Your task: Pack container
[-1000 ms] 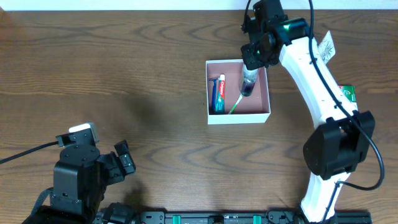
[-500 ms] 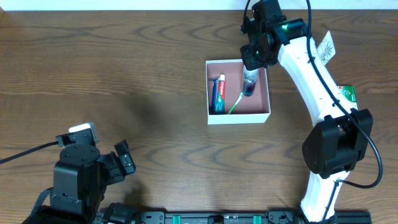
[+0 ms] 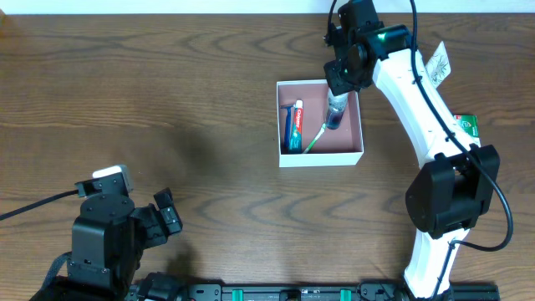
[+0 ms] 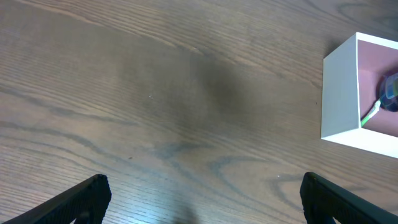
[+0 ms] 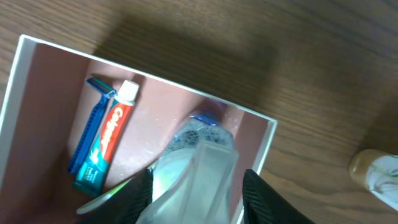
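The container, a square white box with a dusty-pink inside, sits at the table's upper middle; it also shows in the right wrist view and at the left wrist view's right edge. In it lie a blue razor, a red and teal toothpaste tube and a green and white toothbrush. My right gripper is over the box's far right corner, opening around a clear bottle whose dark end points down into the box. My left gripper is open and empty over bare wood.
A white printed packet and a green item lie right of the right arm. A yellowish object lies on the wood just right of the box. The left arm's base is at the front left.
My right gripper has shifted very slightly toward the box's far edge with the clear bottle. The left arm has not moved.
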